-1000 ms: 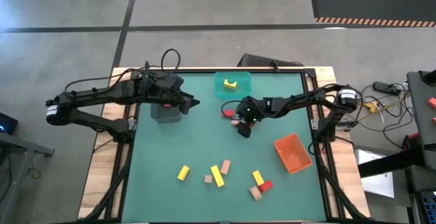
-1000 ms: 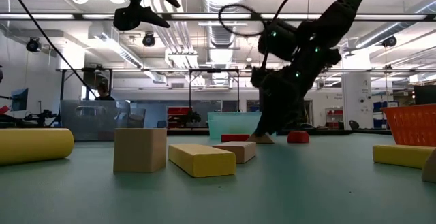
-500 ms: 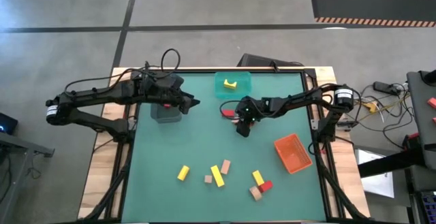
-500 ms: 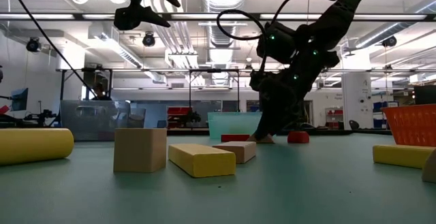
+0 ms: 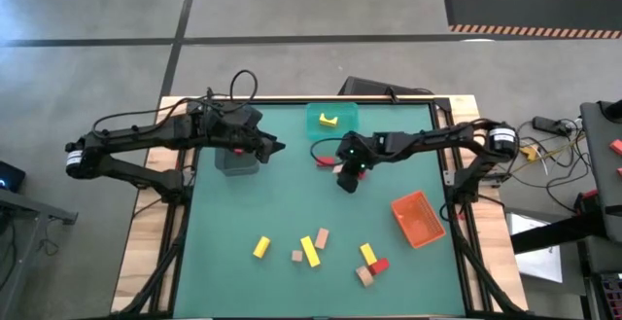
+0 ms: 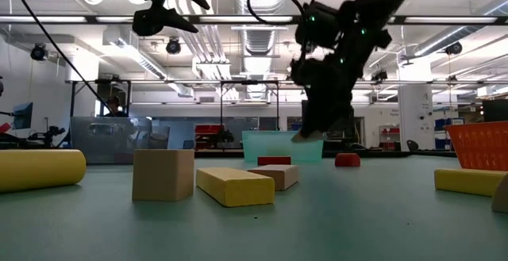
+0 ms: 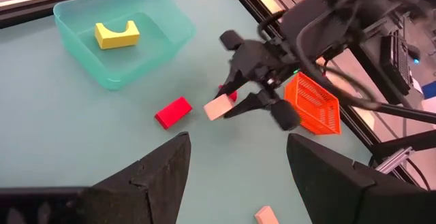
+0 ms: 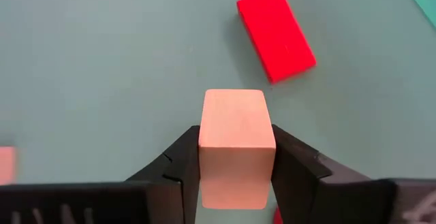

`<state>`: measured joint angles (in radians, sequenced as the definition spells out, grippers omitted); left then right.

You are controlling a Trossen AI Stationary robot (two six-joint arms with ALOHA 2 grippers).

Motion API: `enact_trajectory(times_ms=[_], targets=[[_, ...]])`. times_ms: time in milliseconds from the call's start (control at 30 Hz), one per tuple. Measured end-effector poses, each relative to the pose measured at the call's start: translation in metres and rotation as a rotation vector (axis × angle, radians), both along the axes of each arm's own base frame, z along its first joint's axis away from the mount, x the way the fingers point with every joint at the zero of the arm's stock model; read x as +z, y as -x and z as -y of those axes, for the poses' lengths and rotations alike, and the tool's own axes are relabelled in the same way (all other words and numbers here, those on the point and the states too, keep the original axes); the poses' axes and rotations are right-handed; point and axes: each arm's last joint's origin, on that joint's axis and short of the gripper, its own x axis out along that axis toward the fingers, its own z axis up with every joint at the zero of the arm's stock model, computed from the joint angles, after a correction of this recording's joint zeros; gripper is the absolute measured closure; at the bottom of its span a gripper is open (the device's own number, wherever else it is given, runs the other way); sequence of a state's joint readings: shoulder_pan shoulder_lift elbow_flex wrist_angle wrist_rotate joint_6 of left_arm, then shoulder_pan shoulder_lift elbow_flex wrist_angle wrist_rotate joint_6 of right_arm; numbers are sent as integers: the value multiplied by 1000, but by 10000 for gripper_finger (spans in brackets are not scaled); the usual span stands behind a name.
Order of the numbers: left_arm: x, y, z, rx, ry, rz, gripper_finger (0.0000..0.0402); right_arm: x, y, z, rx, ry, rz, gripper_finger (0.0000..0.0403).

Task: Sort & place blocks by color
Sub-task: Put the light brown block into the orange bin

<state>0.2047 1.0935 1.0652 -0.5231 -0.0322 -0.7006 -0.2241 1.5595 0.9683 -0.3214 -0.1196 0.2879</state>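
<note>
Right gripper [image 8: 235, 163] clamped on a tan block [image 8: 236, 132], fingers pressing its two opposite sides, block lifted clear of the green table [image 5: 292, 203]; low view shows it hanging above the surface, in front of the teal bin [image 5: 332, 121]. Taking the teal bin as landmark: the held block hangs just on the near side of it, a red bar [image 8: 276, 32] lies on the table close beside that spot, and a yellow piece [image 7: 116, 34] already sits inside the bin. Grey bin [image 5: 236, 157] stands well to the left of the teal bin, with the left gripper [image 5: 275, 148] hovering at its edge, jaws apart and holding nothing. Orange bin [image 5: 419, 219] lies well away on the near right. The remaining loose blocks [image 5: 313, 250], yellow, tan and red, are scattered far toward the near edge. Judgement: the step in hand is carrying the tan block to its colour's bin, probably the orange one since teal holds yellow and grey holds red. To do it well: keep the grip square on the flat faces, hold enough height to clear the bin wall, and release low and centred so the block does not bounce out
</note>
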Motion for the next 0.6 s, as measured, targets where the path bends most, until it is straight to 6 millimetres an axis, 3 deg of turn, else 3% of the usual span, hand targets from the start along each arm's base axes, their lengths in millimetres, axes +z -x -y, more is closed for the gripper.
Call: enact_trajectory(times_ms=[300,433,600], targets=[[-11,0,0,0,7,-34,173,64,11,-16,-155,-213,-58,272],[-14,0,0,0,9,-42,173,88,23,-35,-187,-261,-73,272],[-14,0,0,-1,8,-41,173,103,44,-65,-219,-330,-57,272]])
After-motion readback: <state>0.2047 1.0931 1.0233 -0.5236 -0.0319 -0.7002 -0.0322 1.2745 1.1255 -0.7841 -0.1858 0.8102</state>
